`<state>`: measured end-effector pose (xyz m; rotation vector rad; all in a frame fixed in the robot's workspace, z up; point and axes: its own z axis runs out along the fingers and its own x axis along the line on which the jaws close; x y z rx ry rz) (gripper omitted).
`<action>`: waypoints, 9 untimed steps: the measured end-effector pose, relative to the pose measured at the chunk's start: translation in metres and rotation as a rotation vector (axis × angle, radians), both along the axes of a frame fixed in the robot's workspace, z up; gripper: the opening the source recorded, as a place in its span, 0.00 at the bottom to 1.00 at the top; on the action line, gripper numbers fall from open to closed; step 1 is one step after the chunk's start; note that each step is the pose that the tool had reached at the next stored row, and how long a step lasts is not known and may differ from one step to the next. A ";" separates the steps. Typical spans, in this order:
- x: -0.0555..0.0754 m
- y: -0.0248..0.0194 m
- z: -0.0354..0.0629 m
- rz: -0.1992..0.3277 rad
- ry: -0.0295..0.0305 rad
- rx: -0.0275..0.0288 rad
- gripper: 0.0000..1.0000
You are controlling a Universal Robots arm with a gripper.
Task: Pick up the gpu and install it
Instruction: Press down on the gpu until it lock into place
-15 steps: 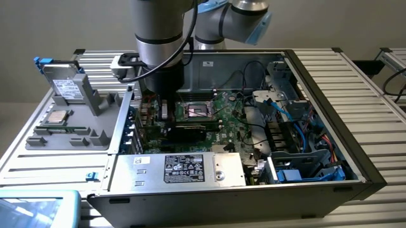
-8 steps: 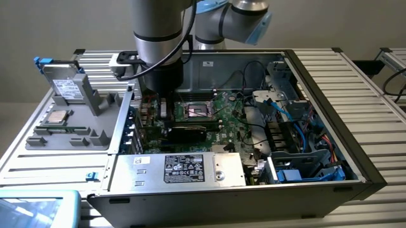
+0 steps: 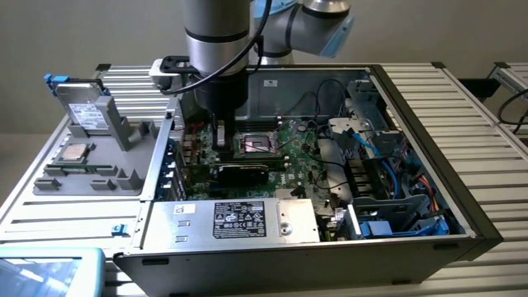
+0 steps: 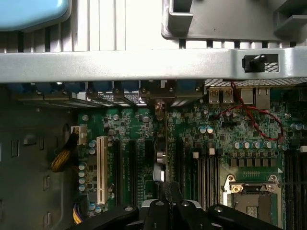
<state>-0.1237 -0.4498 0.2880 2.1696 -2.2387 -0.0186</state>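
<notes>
Nearest the exterior camera, a blue-rimmed touchscreen corner (image 3: 49,266) sits at the near left, beside the open computer case (image 3: 462,204). Its near wall carries the silver power supply (image 3: 247,219). Just behind that the gpu (image 3: 239,168) stands on edge across the motherboard (image 3: 293,154), with the black gripper (image 3: 221,145) reaching straight down onto its upper edge. Case walls and blue cables crowd the right side, leaving little room. Left of the case, a grey holder (image 3: 99,154) props a hard drive (image 3: 83,108) upright.

Seen from the wrist, the black fingers (image 4: 165,199) are pinched shut on the card's thin top edge (image 4: 161,153), which runs between neighbouring slots toward the case's rear wall (image 4: 144,64).
</notes>
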 end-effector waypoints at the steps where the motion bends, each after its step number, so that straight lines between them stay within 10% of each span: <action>1: 0.003 -0.0003 0.0001 0.000 0.0027 0.0020 0.12; 9: 0.022 -0.0051 -0.0052 0.000 0.0080 0.0259 0.12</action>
